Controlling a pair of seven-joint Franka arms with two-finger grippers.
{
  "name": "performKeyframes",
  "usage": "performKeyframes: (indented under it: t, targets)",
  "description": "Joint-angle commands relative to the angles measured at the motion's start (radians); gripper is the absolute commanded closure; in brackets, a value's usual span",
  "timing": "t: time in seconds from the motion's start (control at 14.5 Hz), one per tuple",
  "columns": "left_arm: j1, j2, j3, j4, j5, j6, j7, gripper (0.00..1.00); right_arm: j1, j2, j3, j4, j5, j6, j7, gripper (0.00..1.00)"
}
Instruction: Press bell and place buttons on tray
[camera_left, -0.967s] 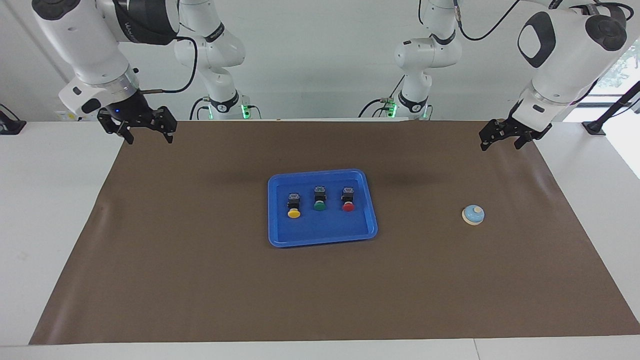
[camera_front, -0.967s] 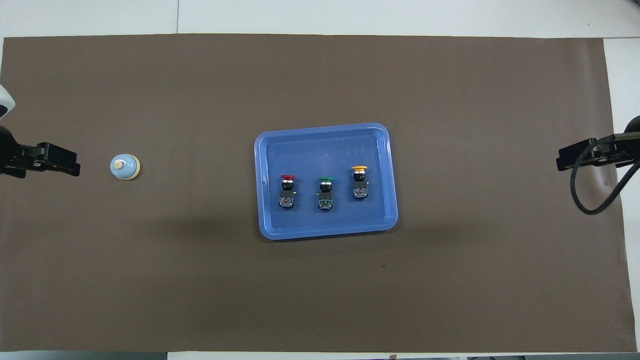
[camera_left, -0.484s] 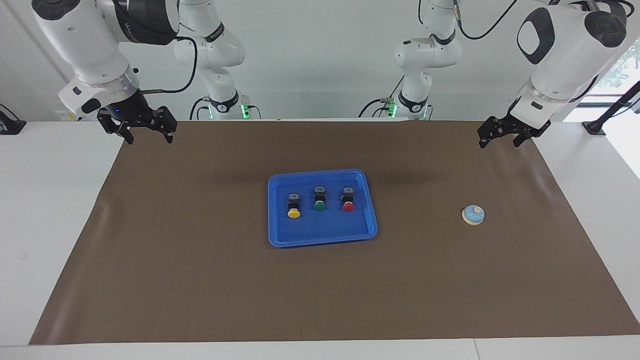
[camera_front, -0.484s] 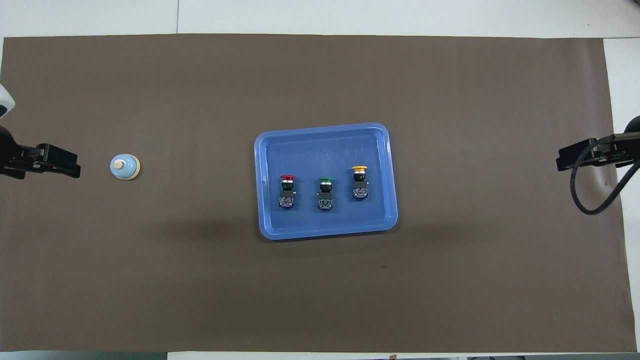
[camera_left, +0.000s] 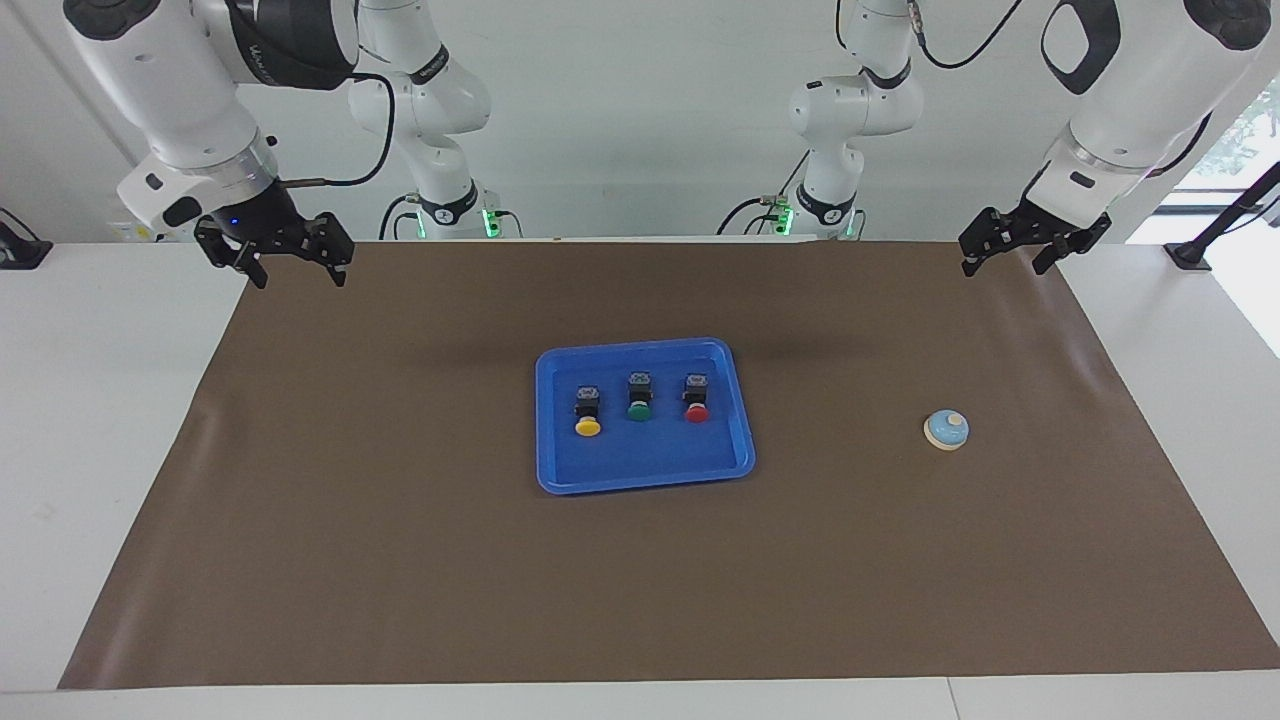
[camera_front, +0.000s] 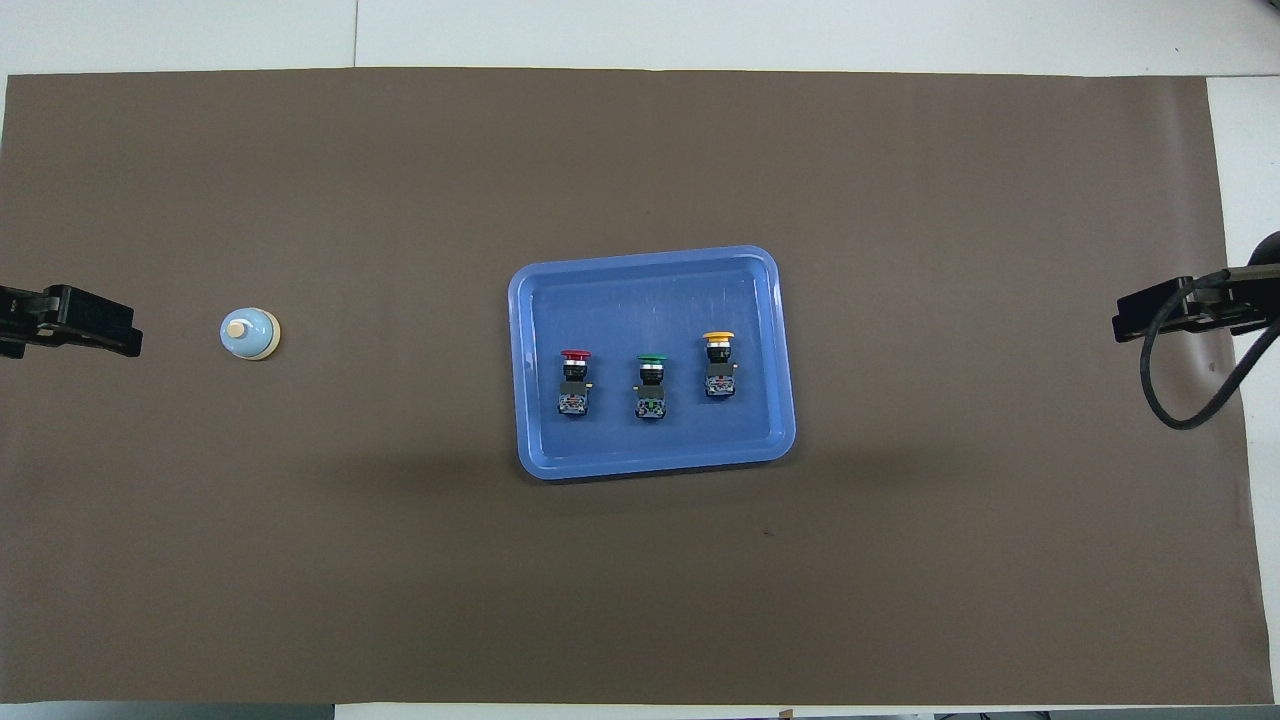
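From my station I saw the white bench (camera_left: 110, 420) carrying a broad brown mat (camera_left: 400, 560) that covered most of its top. At the middle of the mat lay the blue tray (camera_left: 645, 470), and all three buttons stood in a row inside it: the yellow button (camera_left: 588, 413) toward the right arm's end, the green button (camera_left: 640, 398) in the middle, the red button (camera_left: 697, 399) toward the left arm's end. The bell (camera_left: 946, 429) sat alone on the mat, well apart from the tray toward the left arm's end. The right pincer (camera_left: 290, 262) hung spread and empty over the middle of the mat's short side at the right arm's end. The left pincer (camera_left: 1012, 247) hung over the middle of the mat's opposite short side, also spread, gripping nothing.
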Motion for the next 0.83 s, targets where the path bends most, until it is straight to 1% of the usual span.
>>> performKeyframes:
  t: [0.0, 0.76]
  targets:
    - [-0.008, -0.001, 0.005, 0.01, -0.007, -0.015, 0.006, 0.0, -0.006, -0.016, -0.001, -0.016, 0.015, -0.01, -0.023, 0.0]
    - [-0.013, 0.002, 0.004, 0.012, -0.007, -0.001, 0.006, 0.0, -0.005, -0.016, -0.001, -0.016, 0.015, -0.01, -0.023, 0.0]
